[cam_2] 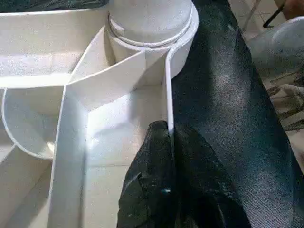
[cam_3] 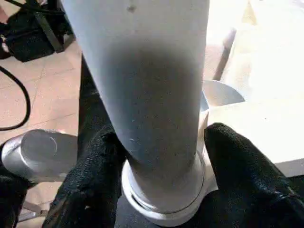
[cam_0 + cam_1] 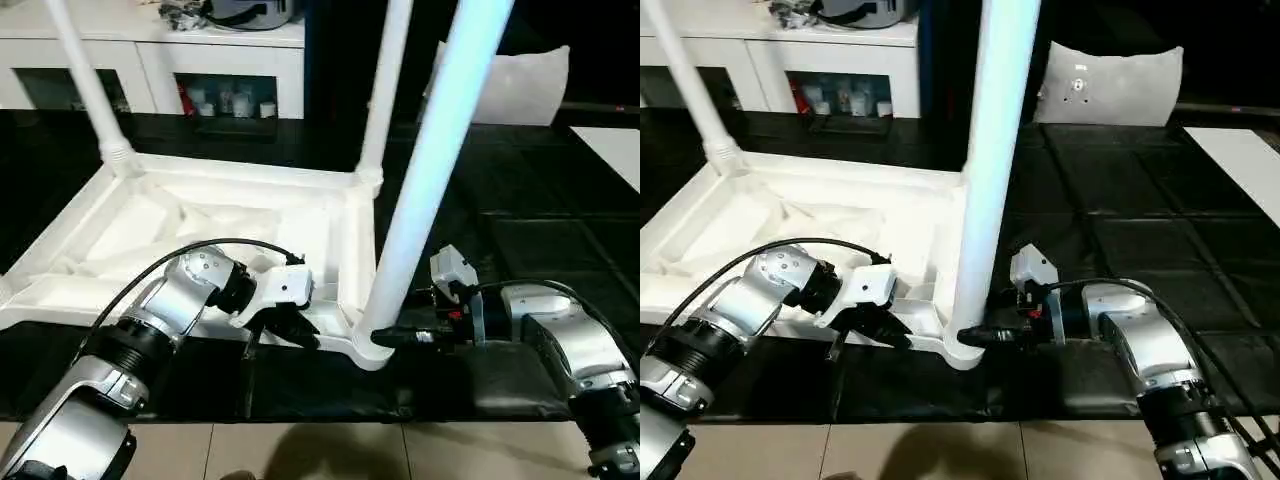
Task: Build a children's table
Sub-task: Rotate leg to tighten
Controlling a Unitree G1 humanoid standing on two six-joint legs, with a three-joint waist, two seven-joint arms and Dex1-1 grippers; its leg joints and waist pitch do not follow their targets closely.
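- Tabletop [image 3: 200,225] upside down on black mat [image 3: 520,250], ribbed underside up, three legs upright in corner sockets.
- Nearest leg [image 3: 430,170] seated in near right socket [image 1: 147,28].
- Right gripper [image 2: 161,161] at that leg's base, fingers [image 2: 237,166] clamped on either side of it.
- Left gripper [image 1: 168,137] at near rim beside same socket, fingers [image 1: 152,166] pinching rim wall [image 1: 167,95].
- White cabinet [image 3: 150,50] with glass doors behind; pale cushion [image 3: 1110,85] far right.

One white plastic rectangular tabletop [image 3: 150,235], ribbed underside up. Three white tapered tubular legs [image 3: 430,170] standing in its corner sockets. Two black-fingered grippers: left [image 3: 285,328], right [image 3: 405,335].
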